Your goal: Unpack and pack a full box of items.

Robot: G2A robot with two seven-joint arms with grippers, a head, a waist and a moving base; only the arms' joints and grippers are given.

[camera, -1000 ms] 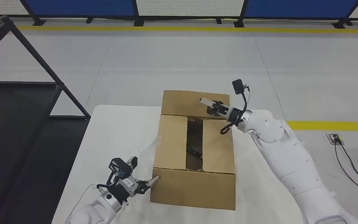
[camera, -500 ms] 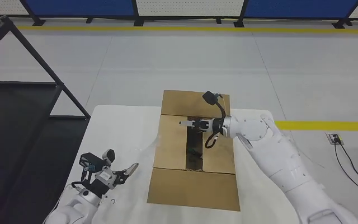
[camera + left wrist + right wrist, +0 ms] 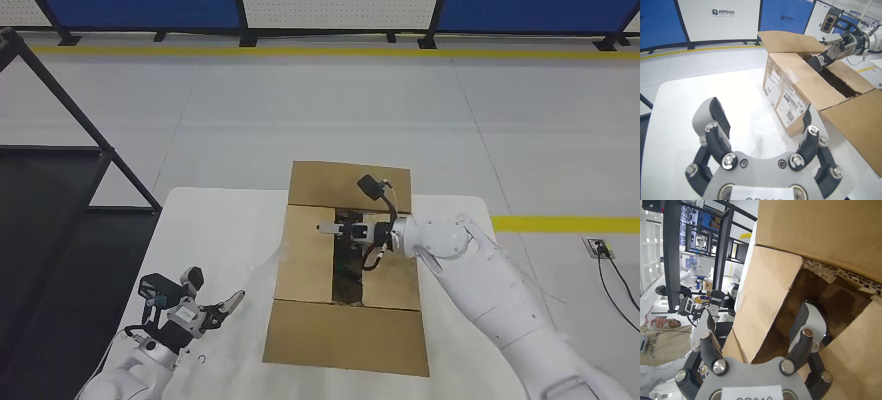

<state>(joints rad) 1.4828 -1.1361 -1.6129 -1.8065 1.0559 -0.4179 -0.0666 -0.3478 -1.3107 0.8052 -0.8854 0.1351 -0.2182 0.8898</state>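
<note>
Straddling a flap of the box on the table in the top view, the right gripper is spread; the left wrist view has the left gripper agape off the box, so a pull could drag it; the right wrist view's inside finger could tear cardboard.
</note>
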